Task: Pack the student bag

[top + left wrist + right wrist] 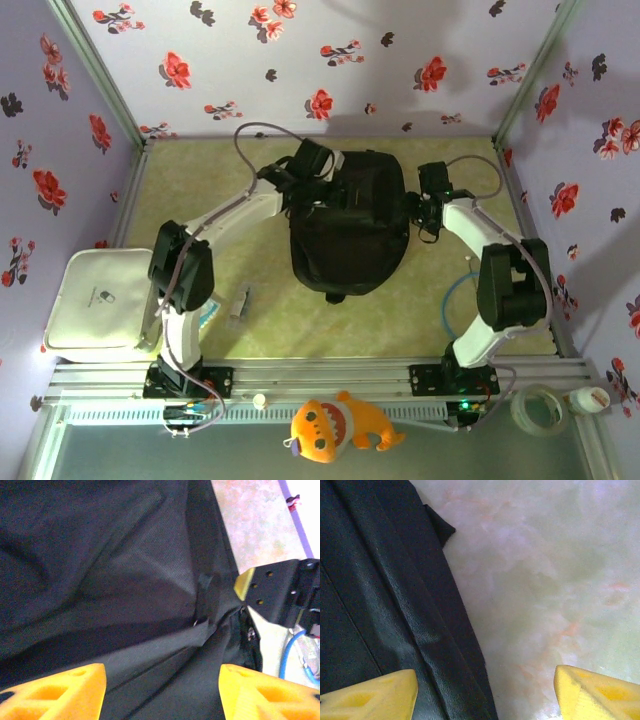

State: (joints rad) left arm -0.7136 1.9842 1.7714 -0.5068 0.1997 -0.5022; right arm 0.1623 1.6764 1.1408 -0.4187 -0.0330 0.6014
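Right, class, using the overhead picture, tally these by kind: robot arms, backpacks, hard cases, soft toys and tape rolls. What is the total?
Robot arms: 2
Black backpack: 1
White hard case: 1
Orange soft toy: 1
Tape roll: 1
Total: 6

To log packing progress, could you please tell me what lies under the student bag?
The student bag lies on the yellowish table, which shows bare around its edges. Whatever may lie beneath it is covered by the black fabric, so I cannot tell.
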